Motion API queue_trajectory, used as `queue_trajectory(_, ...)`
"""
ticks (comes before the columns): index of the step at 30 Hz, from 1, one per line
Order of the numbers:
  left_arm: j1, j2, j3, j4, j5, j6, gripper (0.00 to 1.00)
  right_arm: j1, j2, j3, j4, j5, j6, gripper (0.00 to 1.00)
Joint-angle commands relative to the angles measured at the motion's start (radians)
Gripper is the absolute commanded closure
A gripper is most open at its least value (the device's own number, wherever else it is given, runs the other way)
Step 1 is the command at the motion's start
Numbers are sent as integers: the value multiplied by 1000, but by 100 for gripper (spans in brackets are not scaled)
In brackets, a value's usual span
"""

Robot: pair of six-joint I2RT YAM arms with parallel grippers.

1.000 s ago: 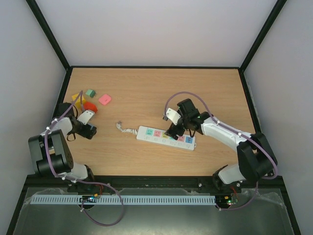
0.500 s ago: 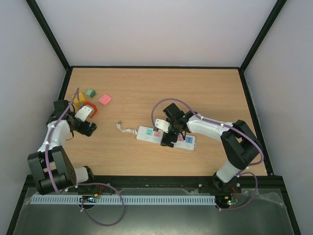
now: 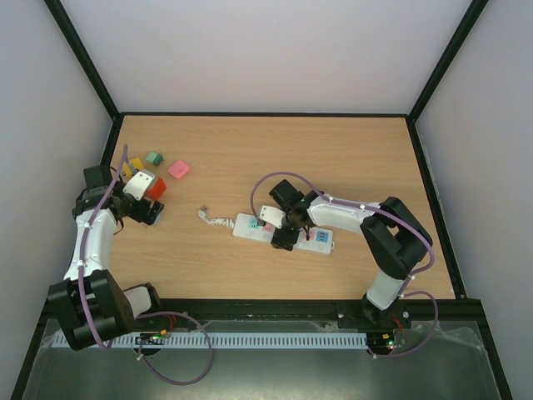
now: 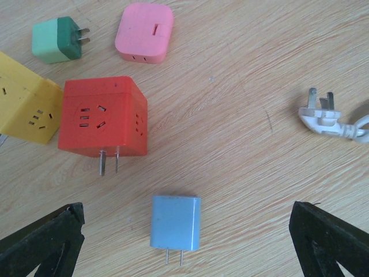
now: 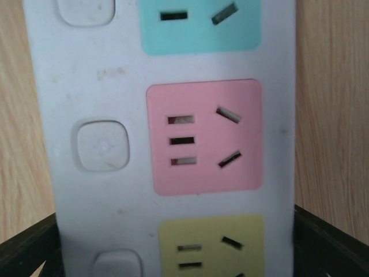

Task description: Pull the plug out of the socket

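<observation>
Even, bright — (right wrist soft)

The socket [image 3: 246, 227] is a long white strip lying flat on the counter [image 3: 250, 150] near its centre, its right end slightly nearer the arms. A green, a pink [image 5: 203, 137] and a yellow outlet face run in a row beside white buttons [image 5: 102, 145]. Their slots are unoccupied.

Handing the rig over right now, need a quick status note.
Left gripper: open, hovering over a loose blue adapter, holding nothing.
Right gripper: open, fingers straddling the socket, low over its pink outlet.
Done: unclear; the outlets in the right wrist view are all empty.
Left: check the outlets hidden in the top view, grip any seated plug, pull.
</observation>
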Motion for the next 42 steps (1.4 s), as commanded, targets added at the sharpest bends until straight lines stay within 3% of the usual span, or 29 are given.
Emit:
queue_trajectory(1, 2, 3, 14, -19, 53, -30, 1, 4, 18, 33, 37, 65, 74, 18)
queue_trajectory(4, 1, 13, 13, -19, 51, -34, 0, -8, 17, 35, 59, 75, 117, 31)
queue_trajectory(11, 0, 21, 22, -13, 54, -49, 1, -132, 35, 43, 92, 101, 199, 33)
queue_trajectory(33, -40, 55, 33, 15, 70, -82, 1, -805, 106, 76, 183, 149, 447, 28)
queue_trajectory(42, -44, 78, 22, 34, 103, -125, 1, -931, 56, 18, 220, 189, 468, 24)
